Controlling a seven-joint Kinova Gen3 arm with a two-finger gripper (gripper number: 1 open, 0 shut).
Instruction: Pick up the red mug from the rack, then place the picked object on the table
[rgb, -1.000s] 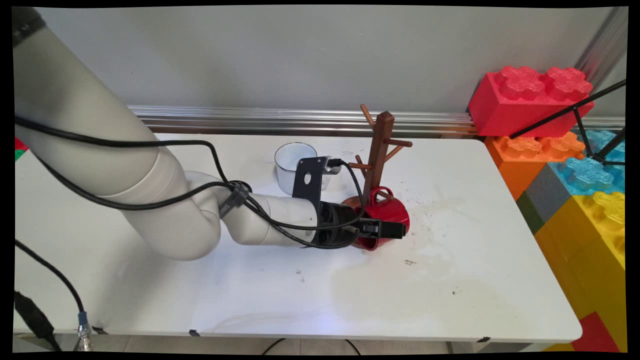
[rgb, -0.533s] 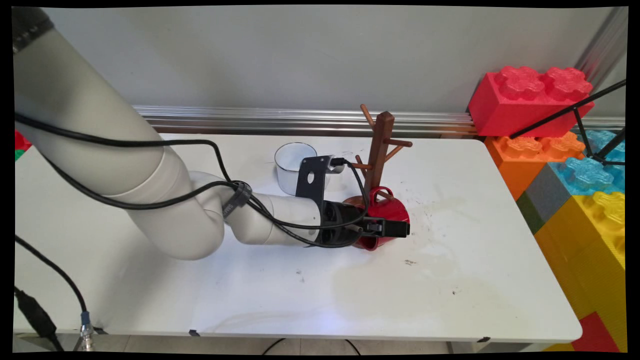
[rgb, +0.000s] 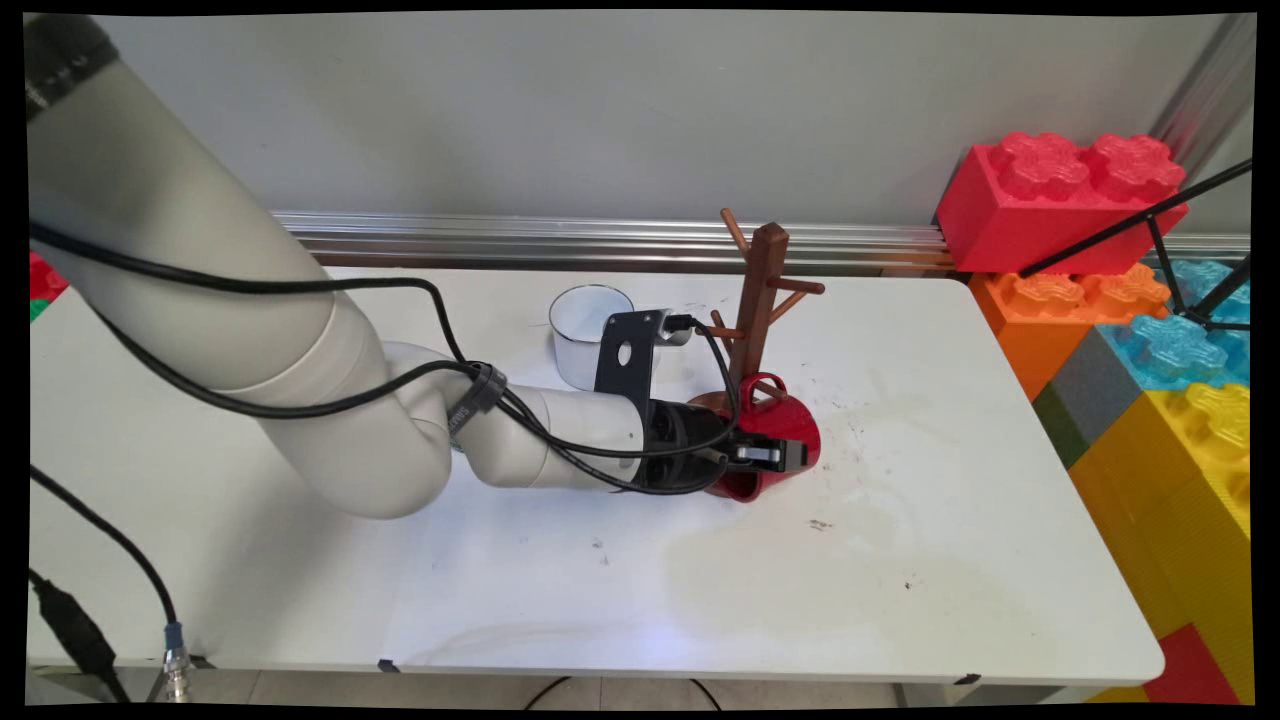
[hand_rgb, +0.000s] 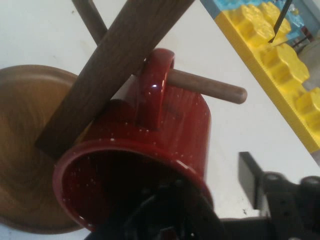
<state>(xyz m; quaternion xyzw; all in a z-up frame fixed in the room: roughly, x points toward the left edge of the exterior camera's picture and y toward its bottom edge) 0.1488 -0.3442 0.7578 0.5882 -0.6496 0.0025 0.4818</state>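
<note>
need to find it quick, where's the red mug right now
In the main view the red mug hangs by its handle on a low peg of the wooden mug tree, right of centre, with the hand at it.

Glossy speckled red enamel mug (hand_rgb: 165, 135), matt brown wooden rack (hand_rgb: 115, 60), smooth white table (rgb: 900, 560)

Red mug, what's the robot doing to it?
The red mug hangs by its handle on a low peg of the wooden mug tree. The robot's gripper is at the mug's rim, with one finger inside the opening and the other outside the wall. A white mug stands on the table behind the arm.
</note>
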